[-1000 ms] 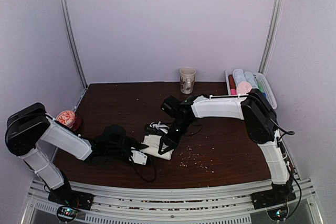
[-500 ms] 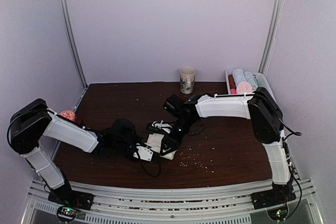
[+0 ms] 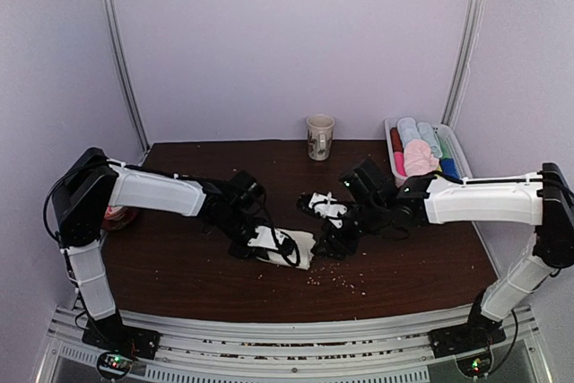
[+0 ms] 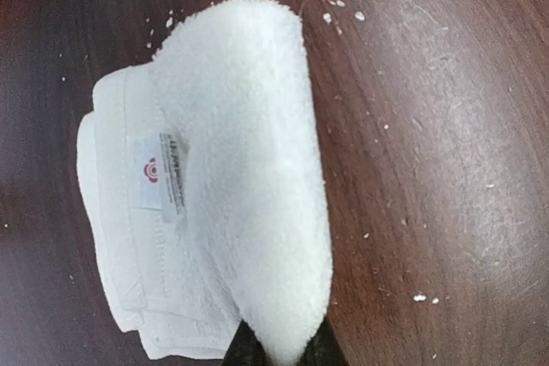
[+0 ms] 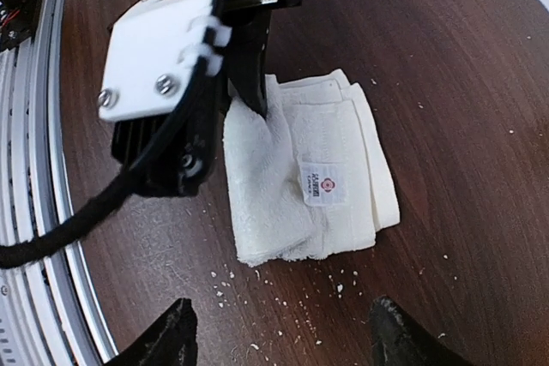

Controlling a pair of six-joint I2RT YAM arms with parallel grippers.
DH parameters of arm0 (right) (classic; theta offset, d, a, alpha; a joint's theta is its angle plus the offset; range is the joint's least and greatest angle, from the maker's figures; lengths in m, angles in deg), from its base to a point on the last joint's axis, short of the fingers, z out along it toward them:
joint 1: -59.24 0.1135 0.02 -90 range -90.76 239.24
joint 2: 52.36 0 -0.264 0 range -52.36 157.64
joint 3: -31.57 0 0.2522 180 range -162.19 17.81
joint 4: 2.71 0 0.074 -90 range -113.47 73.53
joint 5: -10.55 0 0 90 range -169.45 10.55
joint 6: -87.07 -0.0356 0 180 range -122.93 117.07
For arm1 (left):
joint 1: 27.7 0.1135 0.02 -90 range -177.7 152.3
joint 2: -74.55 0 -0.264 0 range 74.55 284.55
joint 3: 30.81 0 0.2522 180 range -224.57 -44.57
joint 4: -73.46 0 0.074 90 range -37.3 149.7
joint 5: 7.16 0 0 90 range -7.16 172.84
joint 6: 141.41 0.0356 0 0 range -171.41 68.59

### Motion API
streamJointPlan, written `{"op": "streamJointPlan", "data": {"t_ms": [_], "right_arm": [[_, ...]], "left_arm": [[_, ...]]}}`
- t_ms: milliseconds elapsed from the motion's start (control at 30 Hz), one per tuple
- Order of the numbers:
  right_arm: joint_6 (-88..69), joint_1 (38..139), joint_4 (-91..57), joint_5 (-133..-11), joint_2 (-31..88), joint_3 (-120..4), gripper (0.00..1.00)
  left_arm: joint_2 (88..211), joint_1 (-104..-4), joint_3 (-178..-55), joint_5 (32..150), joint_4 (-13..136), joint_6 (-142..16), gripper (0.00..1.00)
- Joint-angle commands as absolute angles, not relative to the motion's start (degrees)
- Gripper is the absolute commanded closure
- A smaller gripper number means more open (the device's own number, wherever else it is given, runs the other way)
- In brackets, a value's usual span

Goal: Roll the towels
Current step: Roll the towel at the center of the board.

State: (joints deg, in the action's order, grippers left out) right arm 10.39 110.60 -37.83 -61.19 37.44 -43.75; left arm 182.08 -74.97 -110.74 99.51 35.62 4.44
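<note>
A cream-white towel with a small red-marked label lies folded on the dark table, near its middle front. One thick fold is lifted, and my left gripper is shut on its near end. Seen from the right wrist, the left gripper's fingers pinch the towel's left edge. My right gripper is open and holds nothing, just off the towel's right side. A pale pink rolled towel lies in the tray at the back right.
A white tray with rolled coloured towels stands at the back right. A patterned cup is at the back centre and a red-and-white object at the left edge. White crumbs dot the table in front of the towel. A metal rail runs along the near edge.
My left gripper reached right to the towel and shut on its fold. My right gripper let go of the towel, opened, and drew back to the right.
</note>
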Motion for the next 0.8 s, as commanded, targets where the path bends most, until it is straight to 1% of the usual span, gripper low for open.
{"op": "streamJointPlan", "data": {"t_ms": [0, 167, 333, 400, 567, 767], "right_arm": [[10.8, 113.1, -24.8, -70.5, 29.8, -32.8, 0.30], [14.0, 117.8, -13.9, -75.6, 22.5, -21.5, 0.28], [18.4, 122.4, -8.3, -81.1, 21.6, -18.0, 0.28], [19.6, 123.6, -7.3, -83.2, 23.5, -18.7, 0.28], [21.6, 126.0, -9.4, -91.8, 33.3, -26.4, 0.30], [24.8, 127.1, -12.3, -96.0, 46.0, -35.6, 0.33]], "left_arm": [[188.0, -73.8, -117.1, 104.8, 18.0, 1.7, 1.00], [193.9, -72.7, -125.8, 108.1, 7.6, 2.1, 1.00], [199.4, -71.2, -134.7, 111.3, 0.4, 1.5, 1.00], [201.6, -70.5, -138.2, 112.6, -2.5, 1.7, 1.00], [207.1, -69.3, -144.7, 114.0, -7.5, 1.9, 1.00], [211.8, -68.8, -149.7, 114.7, -11.8, 3.2, 1.00]]}}
